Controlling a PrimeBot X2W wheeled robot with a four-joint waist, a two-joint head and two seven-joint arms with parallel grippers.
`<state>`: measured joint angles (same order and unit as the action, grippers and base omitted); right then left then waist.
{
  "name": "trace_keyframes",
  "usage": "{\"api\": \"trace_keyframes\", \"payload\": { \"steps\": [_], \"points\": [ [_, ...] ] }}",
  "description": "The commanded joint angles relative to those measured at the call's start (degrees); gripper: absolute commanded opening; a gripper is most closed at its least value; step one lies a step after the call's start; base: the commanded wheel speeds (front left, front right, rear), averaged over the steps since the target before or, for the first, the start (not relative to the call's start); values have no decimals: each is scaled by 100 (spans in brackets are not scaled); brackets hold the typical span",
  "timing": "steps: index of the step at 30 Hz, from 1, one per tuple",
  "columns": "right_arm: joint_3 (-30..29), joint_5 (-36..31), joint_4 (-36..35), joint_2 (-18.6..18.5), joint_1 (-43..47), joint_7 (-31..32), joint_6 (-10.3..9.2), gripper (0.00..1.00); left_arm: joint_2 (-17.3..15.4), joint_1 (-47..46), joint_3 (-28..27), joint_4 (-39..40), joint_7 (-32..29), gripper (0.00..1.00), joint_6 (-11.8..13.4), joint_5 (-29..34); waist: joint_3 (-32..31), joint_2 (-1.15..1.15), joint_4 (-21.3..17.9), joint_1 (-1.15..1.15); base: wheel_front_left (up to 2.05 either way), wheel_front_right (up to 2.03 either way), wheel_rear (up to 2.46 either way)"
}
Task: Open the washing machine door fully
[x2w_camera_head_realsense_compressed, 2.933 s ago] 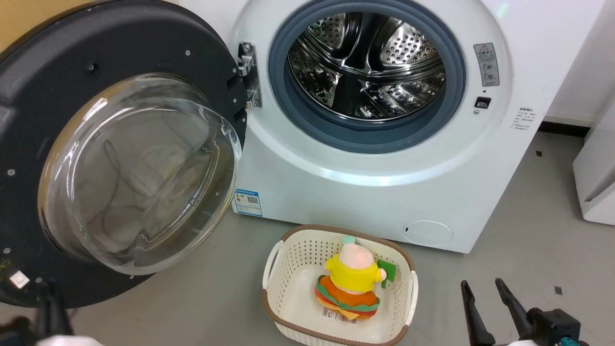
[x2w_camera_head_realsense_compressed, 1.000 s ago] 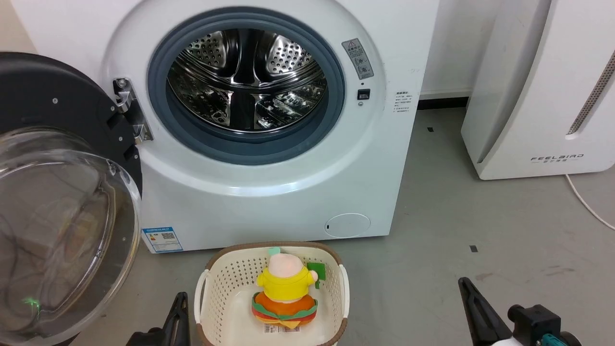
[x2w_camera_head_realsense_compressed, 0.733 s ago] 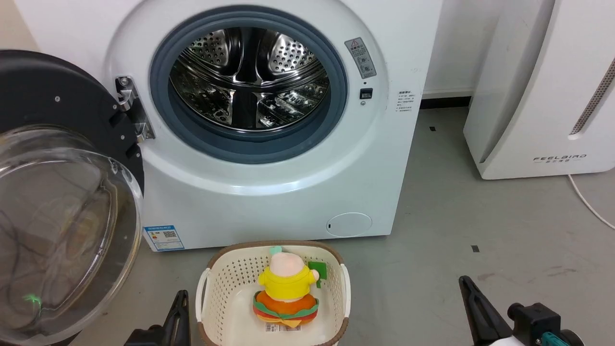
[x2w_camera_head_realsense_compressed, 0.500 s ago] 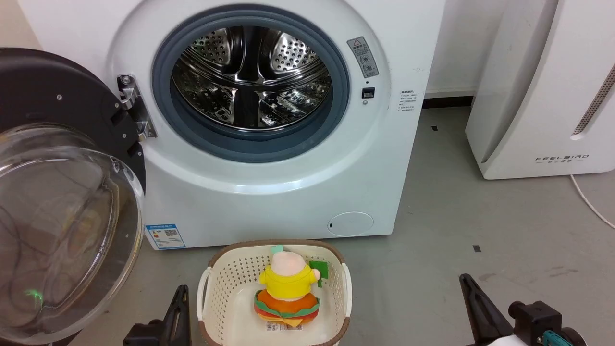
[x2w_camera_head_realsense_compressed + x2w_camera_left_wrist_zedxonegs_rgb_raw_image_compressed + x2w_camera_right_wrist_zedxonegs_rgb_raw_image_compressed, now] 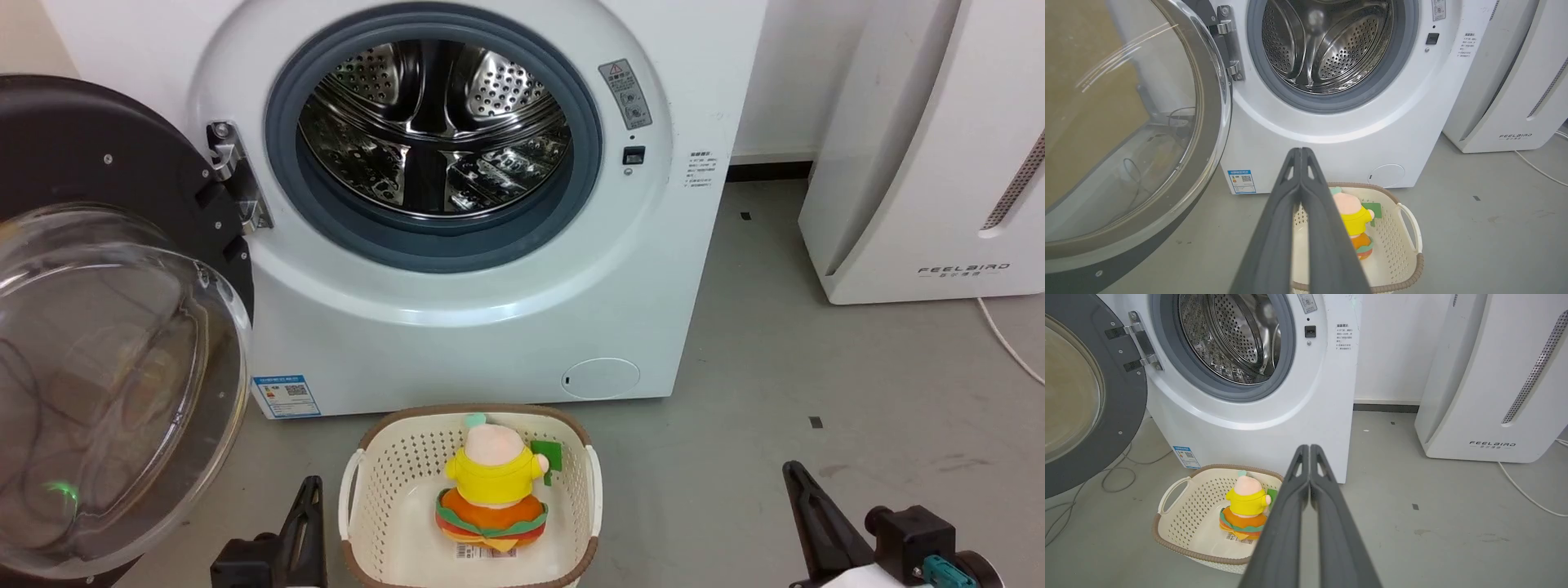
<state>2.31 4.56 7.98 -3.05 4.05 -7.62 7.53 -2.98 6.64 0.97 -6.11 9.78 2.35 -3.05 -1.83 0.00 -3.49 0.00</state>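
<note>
The door [image 5: 114,343] stands swung far out to the left of the machine [image 5: 465,327], hanging on its hinge [image 5: 235,175]; the drum [image 5: 433,131] lies fully exposed; the task looks done or all but done, though I cannot tell whether any swing is left. The left tool [image 5: 1300,152] has its fingers pressed together, holding nothing, clear of the door; the right tool [image 5: 1309,447] likewise, off to the right of the basket [image 5: 400,445].
</note>
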Motion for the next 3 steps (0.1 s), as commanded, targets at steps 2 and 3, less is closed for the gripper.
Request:
{"api": "trace_keyframes", "payload": {
  "steps": [2,3],
  "points": [
    [-16,-37,-68,7,-137,30,-2,0,0,-137,-22,47,-39,0,-22,55,5,0,9,0,0,0,0],
    [-19,-43,-77,7,-141,39,-2,0,0,-143,-23,54,-50,0,-25,58,7,0,14,0,0,0,0]
  ]
}}
